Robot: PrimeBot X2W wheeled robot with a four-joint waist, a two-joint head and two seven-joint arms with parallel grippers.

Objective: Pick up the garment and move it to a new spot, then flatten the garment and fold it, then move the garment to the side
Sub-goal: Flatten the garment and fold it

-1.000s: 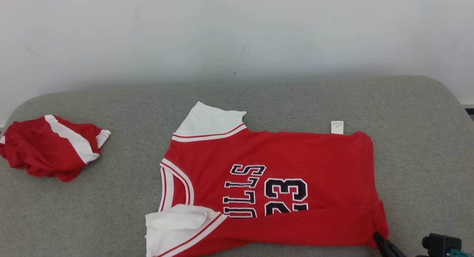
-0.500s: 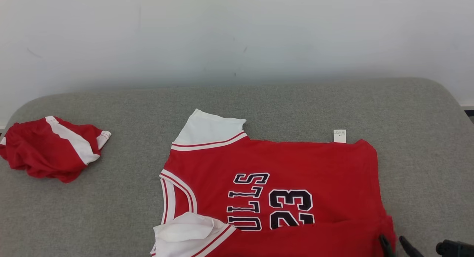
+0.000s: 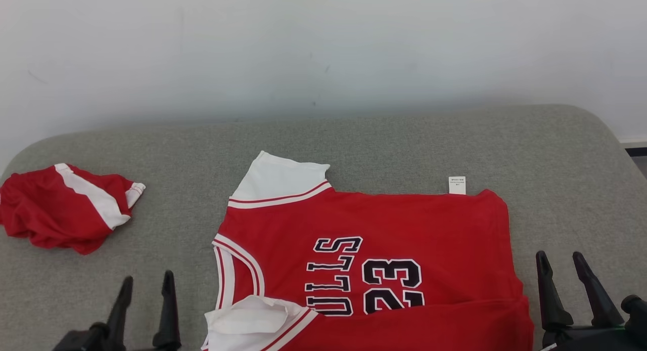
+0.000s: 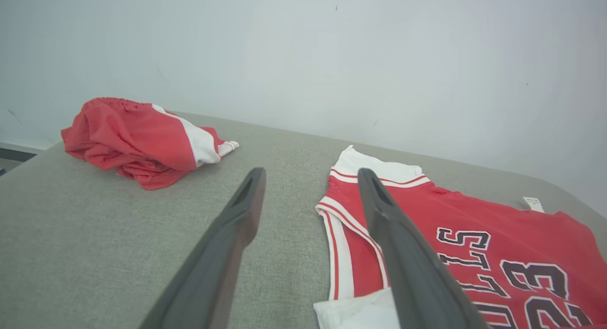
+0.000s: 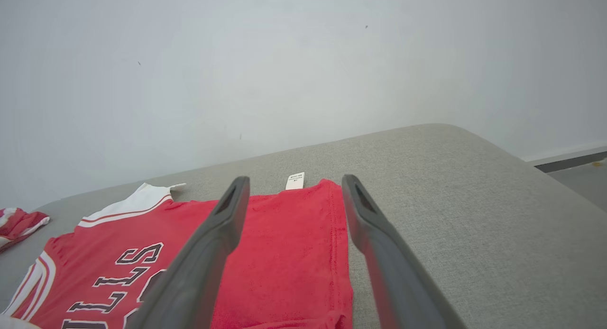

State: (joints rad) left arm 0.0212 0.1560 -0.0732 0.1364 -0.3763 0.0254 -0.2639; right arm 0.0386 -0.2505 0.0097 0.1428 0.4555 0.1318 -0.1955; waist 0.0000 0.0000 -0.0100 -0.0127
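Plain white wall behind grey fabric cushion; rounded corners, soft even light.

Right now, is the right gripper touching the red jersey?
Apart. The head view shows grey cushion between the red jersey and the open right gripper.

At the sides, the left claw and right claw stand spread wide, empty.

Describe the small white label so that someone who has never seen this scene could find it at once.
On the grey cushion lies a red jersey printed with 23. Along its far edge, near the right corner, the small white label sticks out onto the grey. Unlike the white sleeve, it is a tiny rectangle with faint print.
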